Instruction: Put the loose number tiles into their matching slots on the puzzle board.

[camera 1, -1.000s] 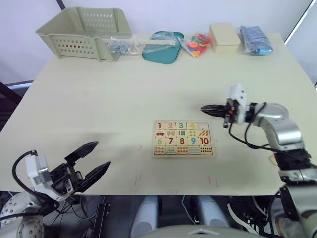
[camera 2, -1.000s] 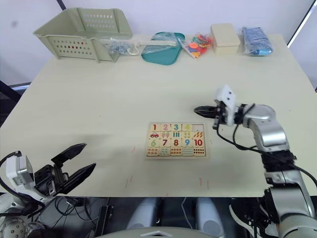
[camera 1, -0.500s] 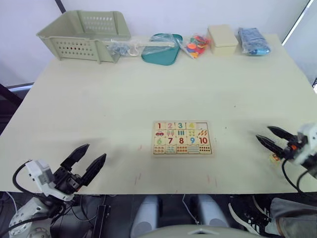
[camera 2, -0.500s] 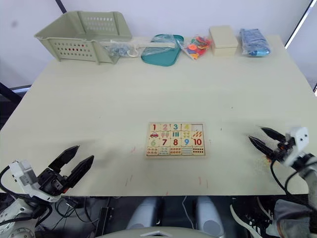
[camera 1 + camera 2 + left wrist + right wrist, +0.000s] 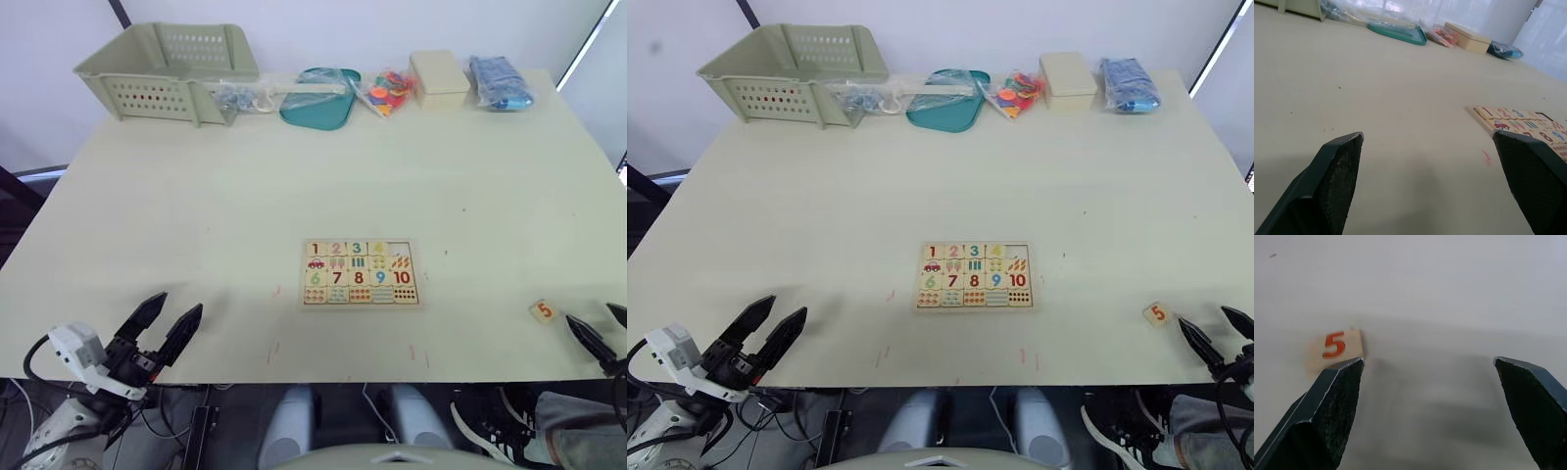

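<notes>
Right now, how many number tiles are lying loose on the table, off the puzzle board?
1. A pale square wooden tile with an orange-red 5 lies near the table's front right edge, just ahead of the open right pincer, well right of the light-wood puzzle board.

— What do I have along the far edge?
— A green basket (image 5: pixel 167 67), a teal tray (image 5: pixel 318 98) under clear plastic, coloured pieces (image 5: pixel 390 88) (bagged, I think), a cream box (image 5: pixel 440 76), a blue packet (image 5: pixel 501 81).
— All on the table (image 5: pixel 196 206)?
— Yes.

Right arm pulled back, tile left loose

The right gripper (image 5: pixel 1213 339) has withdrawn from beside the light-wood puzzle board (image 5: pixel 974 276) to the table's near edge, fingers apart; a pale wooden tile printed with an orange-red 5 (image 5: pixel 1157 313) now lies beside it.
</notes>
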Controlling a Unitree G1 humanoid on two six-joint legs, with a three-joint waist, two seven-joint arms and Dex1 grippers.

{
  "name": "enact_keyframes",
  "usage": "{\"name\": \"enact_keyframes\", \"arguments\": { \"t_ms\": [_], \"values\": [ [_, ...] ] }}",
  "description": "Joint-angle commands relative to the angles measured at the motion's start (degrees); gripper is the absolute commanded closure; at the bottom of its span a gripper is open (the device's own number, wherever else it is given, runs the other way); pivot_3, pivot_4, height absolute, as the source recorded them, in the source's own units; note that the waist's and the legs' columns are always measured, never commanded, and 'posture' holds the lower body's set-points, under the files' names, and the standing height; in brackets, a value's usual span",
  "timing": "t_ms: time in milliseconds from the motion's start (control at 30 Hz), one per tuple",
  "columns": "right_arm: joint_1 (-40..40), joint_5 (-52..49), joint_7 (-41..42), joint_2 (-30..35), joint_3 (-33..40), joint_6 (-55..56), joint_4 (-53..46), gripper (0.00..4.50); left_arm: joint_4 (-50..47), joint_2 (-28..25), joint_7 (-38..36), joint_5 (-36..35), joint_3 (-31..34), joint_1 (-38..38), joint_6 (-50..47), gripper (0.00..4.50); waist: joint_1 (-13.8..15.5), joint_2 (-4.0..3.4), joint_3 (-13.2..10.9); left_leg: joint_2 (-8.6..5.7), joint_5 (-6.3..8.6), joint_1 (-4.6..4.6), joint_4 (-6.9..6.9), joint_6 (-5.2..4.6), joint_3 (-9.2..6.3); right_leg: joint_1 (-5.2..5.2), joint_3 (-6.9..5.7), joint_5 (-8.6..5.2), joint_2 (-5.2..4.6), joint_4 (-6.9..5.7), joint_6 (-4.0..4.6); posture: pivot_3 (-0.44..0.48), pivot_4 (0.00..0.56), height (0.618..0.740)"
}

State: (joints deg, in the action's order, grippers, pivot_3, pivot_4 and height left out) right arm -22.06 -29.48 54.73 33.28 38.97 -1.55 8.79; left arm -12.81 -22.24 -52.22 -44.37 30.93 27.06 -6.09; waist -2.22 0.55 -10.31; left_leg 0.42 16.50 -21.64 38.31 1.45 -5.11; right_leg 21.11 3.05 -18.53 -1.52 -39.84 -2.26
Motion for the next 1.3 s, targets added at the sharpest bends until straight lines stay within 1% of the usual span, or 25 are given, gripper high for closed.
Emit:
{"name": "enact_keyframes", "arguments": {
  "t_ms": [33,267,433,600,667,767,867,967,1100,1167,1300],
  "values": [
    [-2.2,-1.8,0.3,-0.2,2.9,1.6,-0.7,0.06,-1.5,-0.9,-0.6,-0.4,0.1,0.6,-0.6,0.00,-0.1,0.00,0.0,0.01,0.00,0.01,0.00,0.00,0.03,0.00,0.03,0.00,0.02,0.00,0.00,0.000,0.150,0.740],
    [-4.8,-4.4,0.1,0.9,2.9,-1.2,-5.7,0.06,-2.3,-3.3,-2.6,-1.3,0.0,1.3,-3.3,0.00,-0.1,-0.03,0.0,0.06,0.00,0.03,0.01,0.00,0.11,0.00,0.13,0.00,0.06,0.00,0.00,0.000,0.150,0.740],
    [-3.3,-5.4,0.9,3.0,2.4,-3.4,-7.7,0.06,-2.1,-5.0,-4.0,-1.8,0.5,0.4,-4.4,0.00,0.0,-0.01,0.0,0.08,0.00,0.03,0.02,0.00,0.12,0.00,0.15,0.00,0.06,0.00,-0.01,0.000,0.150,0.740],
    [-1.4,-5.2,4.2,6.6,0.6,-5.6,-7.2,0.06,-1.7,-7.7,-8.9,-1.9,-0.6,-0.9,-5.1,0.00,0.0,-0.01,0.0,0.06,0.00,0.02,0.01,0.00,0.09,0.01,0.11,0.00,0.08,0.01,0.00,0.000,0.150,0.740],
    [-1.0,-4.9,6.6,9.0,-0.4,-6.7,-7.3,0.06,-1.8,-8.9,-11.7,-1.5,-1.0,-1.1,-4.6,0.00,0.0,-0.03,0.0,0.06,0.00,0.02,0.01,0.00,0.10,0.01,0.11,0.00,0.09,0.01,-0.01,0.000,0.150,0.740],
    [0.8,-3.6,12.3,14.9,-3.1,-7.7,-7.0,0.06,-0.9,-10.3,-18.0,-0.6,-1.4,-2.1,-1.2,0.00,-0.1,-0.04,0.0,0.05,0.00,0.01,0.01,0.00,0.12,0.01,0.11,0.00,0.08,0.03,-0.01,0.000,0.150,0.740],
    [2.8,0.3,17.3,19.2,-6.8,-3.5,-4.0,0.06,2.0,-12.1,-24.7,-1.4,-2.0,-3.2,-0.3,0.00,-0.1,0.02,0.0,0.04,0.00,0.03,0.02,0.00,0.14,0.01,0.11,0.00,0.12,0.03,-0.01,0.000,0.150,0.740],
    [6.2,3.3,20.6,21.1,-9.4,2.1,-0.5,0.06,3.5,-14.1,-29.5,-3.9,-1.4,-4.7,-1.9,0.00,0.0,0.03,0.0,0.05,0.00,0.02,0.01,0.00,0.07,0.02,0.10,0.00,0.29,0.03,0.01,0.000,0.150,0.740],
    [13.7,7.2,25.7,24.9,-16.6,4.7,5.0,0.06,6.6,-16.0,-38.4,-5.0,-1.5,-6.6,-0.7,0.00,-0.2,-0.03,0.0,0.07,0.00,-0.01,0.01,0.00,0.08,0.02,0.12,0.01,0.29,0.03,0.01,0.000,0.150,0.740],
    [15.9,8.4,26.3,25.6,-18.3,5.2,6.8,0.06,7.1,-16.8,-40.0,-4.8,-2.3,-6.7,0.2,0.00,-0.2,-0.02,0.0,0.08,0.00,0.03,0.02,0.00,0.12,0.03,0.14,0.01,0.30,0.01,0.01,0.000,0.150,0.740],
    [18.4,10.3,27.6,26.3,-20.1,8.9,8.8,0.06,6.8,-17.2,-40.3,-5.1,-3.2,-7.1,0.1,0.00,0.0,-0.02,0.0,0.17,0.00,-0.03,0.01,0.01,0.04,0.04,0.08,0.01,0.30,0.03,0.02,0.000,0.150,0.740]
  ]
}}
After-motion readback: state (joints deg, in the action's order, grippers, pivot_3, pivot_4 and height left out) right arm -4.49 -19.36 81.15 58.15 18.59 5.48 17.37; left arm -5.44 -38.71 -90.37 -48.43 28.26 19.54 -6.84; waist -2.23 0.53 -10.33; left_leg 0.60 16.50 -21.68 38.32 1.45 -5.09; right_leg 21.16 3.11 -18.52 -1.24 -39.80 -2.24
